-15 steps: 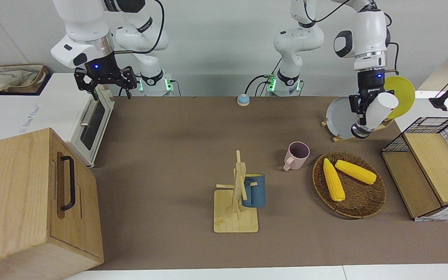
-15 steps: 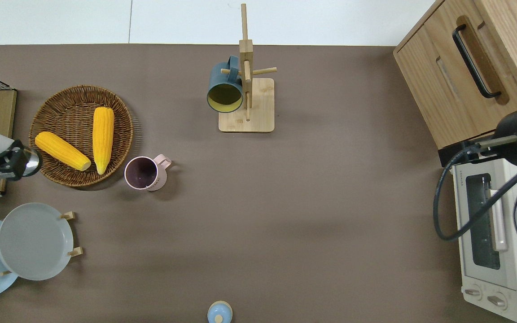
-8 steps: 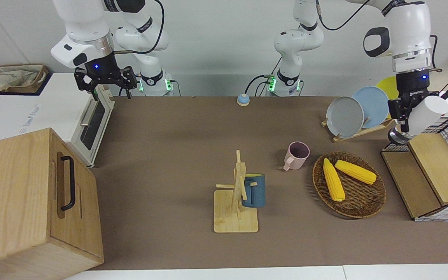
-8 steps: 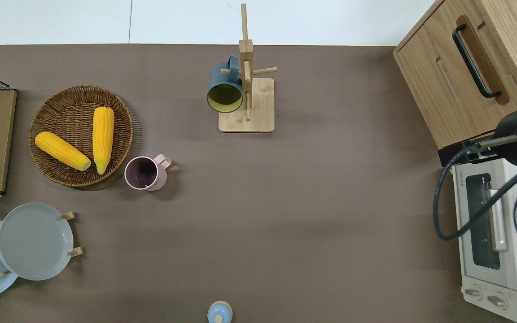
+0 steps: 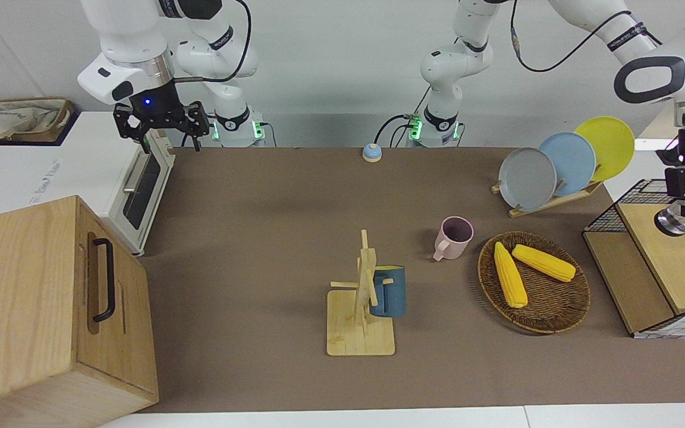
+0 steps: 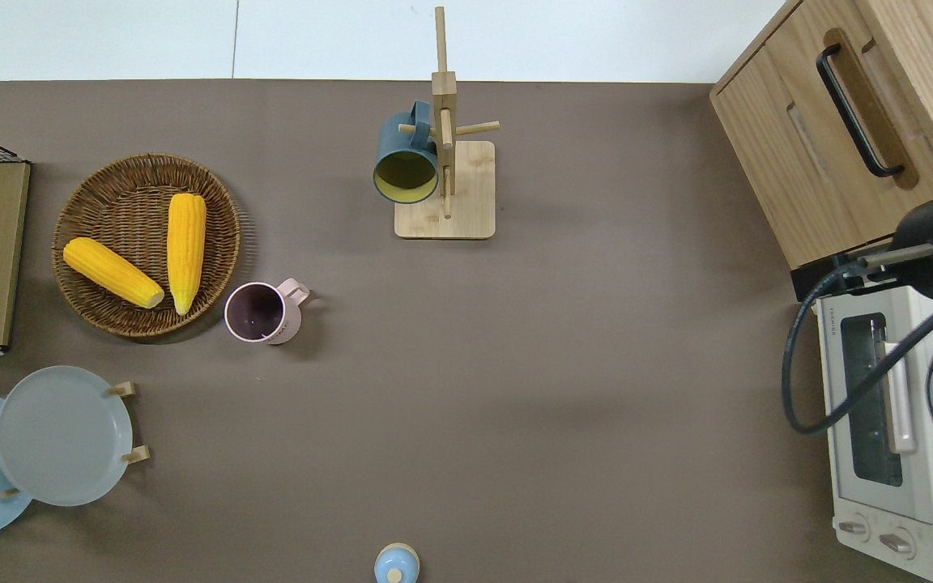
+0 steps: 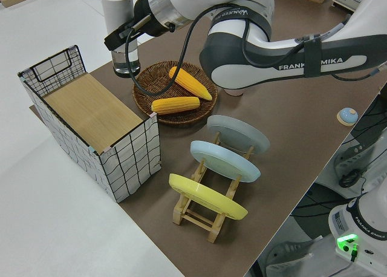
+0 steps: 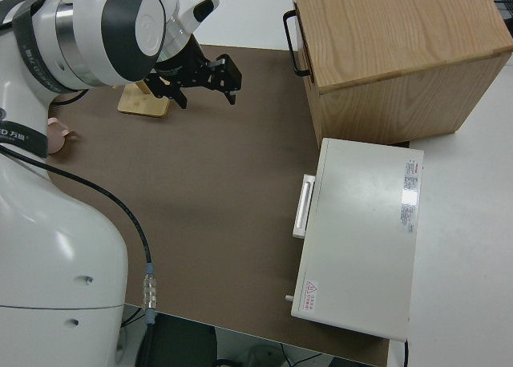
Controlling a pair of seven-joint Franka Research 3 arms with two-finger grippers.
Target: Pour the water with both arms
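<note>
Fingers: those of the left gripper (image 7: 123, 40) are found clamped on a white bottle (image 7: 116, 8), gripped round its middle with the shiny end lowest. Those of the right gripper (image 5: 161, 126) are seen spread wide and empty; that arm is parked.

The bottle is held in the air at the wire crate (image 7: 130, 159) at the left arm's end of the table, at the crate's end next to the wicker basket (image 5: 556, 315) of corn. It is not shown in the overhead view, so what lies directly under it cannot be fixed. In the side view it is carried close to upright.

The pink mug (image 5: 454, 236) is set on the table beside the wicker basket, toward the right arm's end, well apart from the bottle. Whether water is in the mug cannot be told. A blue mug (image 5: 388, 291) is hung on the wooden rack (image 5: 361, 321).

Judgement – no pouring is under way, since the bottle is nowhere near either mug. The step in hand is taken to be carrying the bottle at the crate, either to be set down on the board (image 7: 91, 110) inside it or brought out.

For good execution the bottle should be kept upright, the wire walls should be cleared, and the base should be seated flat before the grip is eased – a tilted release would risk a topple onto the corn.
</note>
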